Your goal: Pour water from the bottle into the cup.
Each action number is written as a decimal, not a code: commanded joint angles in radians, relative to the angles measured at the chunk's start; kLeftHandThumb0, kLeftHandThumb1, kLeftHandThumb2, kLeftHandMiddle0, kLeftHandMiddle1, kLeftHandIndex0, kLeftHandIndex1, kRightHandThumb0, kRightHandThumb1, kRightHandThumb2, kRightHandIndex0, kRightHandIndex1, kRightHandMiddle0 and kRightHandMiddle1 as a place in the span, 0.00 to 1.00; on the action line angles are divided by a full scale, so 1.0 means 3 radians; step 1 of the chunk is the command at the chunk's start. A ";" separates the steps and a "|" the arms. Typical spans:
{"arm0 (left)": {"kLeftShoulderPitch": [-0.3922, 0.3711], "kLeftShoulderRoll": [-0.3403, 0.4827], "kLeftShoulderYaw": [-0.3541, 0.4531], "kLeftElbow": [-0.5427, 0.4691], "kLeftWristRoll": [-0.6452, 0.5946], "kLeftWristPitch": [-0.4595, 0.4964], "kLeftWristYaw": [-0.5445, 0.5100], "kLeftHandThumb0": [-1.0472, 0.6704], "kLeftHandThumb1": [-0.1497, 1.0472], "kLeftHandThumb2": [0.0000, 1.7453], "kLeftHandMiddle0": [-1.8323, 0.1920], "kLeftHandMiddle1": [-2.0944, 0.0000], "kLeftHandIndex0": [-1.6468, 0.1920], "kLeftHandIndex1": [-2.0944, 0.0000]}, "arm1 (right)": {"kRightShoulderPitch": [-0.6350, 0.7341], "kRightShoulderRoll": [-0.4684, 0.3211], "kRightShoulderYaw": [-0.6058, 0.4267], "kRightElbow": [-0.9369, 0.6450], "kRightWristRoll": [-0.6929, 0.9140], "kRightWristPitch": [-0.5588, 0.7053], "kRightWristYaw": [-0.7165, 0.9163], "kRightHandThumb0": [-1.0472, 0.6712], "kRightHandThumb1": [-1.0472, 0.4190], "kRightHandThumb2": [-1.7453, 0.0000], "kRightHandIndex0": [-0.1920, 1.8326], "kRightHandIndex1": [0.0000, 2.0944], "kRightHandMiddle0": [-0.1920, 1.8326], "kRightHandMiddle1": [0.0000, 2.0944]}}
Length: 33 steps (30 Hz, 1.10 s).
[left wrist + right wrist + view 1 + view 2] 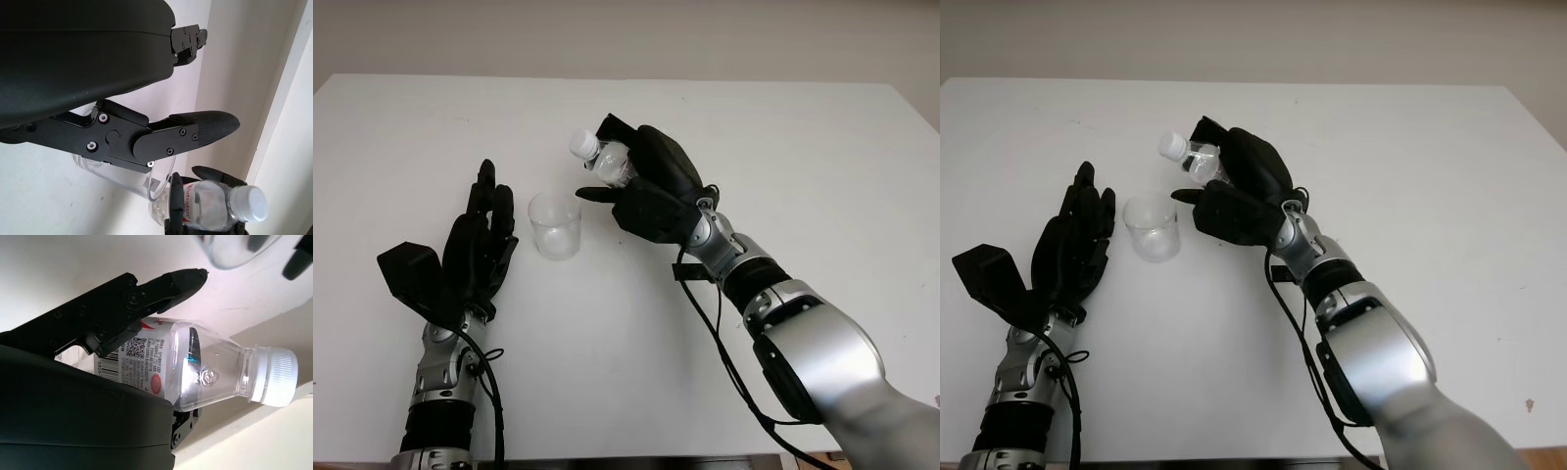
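**Capped bottle held tilted beside the cup**

The robot's right hand [646, 191] holds a small clear bottle [607, 162] in the air above the white desk [803, 176], its fingers [146, 296] wrapped around the labelled body. The bottle is tilted, its neck pointing up and toward the cup, and its white cap [583, 144] is on. The clear plastic cup [555, 224] stands upright on the desk just beside and below the bottle's neck, between the two hands; whether it holds any water cannot be told. The left hand [480, 245] is open, holding nothing, close to the cup on the side away from the bottle, its fingers [195, 129] pointing away from the robot and not touching the cup.
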State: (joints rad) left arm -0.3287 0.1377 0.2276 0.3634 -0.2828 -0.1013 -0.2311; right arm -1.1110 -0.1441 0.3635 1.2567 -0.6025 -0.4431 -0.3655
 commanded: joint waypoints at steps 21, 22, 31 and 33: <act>0.0007 -0.0089 0.0017 0.0048 -0.0047 -0.0087 0.0021 0.21 1.00 0.33 0.96 0.97 0.97 0.97 | -0.0384 -0.0067 0.0084 0.0131 -0.0017 0.0217 -0.0063 0.37 0.00 0.89 0.75 1.00 0.66 1.00; 0.0011 -0.0089 0.0012 0.0046 -0.0037 -0.0091 0.0028 0.21 1.00 0.33 0.96 0.97 0.96 0.97 | -0.0393 -0.0065 0.0144 0.0133 -0.0083 0.0223 -0.0095 0.37 0.00 0.88 0.73 1.00 0.64 1.00; 0.0012 -0.0130 0.0006 0.0071 -0.0027 -0.0142 0.0070 0.21 1.00 0.33 0.96 0.97 0.96 0.97 | -0.0466 -0.0051 0.0624 0.0168 -0.0596 0.0305 -0.0415 0.36 0.00 0.87 0.73 1.00 0.55 1.00; 0.0015 -0.0144 0.0012 0.0071 -0.0038 -0.0139 0.0088 0.21 1.00 0.33 0.96 0.97 0.96 0.97 | -0.0484 -0.0051 0.0760 0.0170 -0.0738 0.0354 -0.0501 0.36 0.00 0.86 0.74 1.00 0.54 1.00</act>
State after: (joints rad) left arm -0.3232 0.1057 0.2283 0.3743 -0.2940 -0.1362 -0.2091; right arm -1.2189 -0.1628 0.5724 1.3113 -0.8053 -0.3439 -0.4944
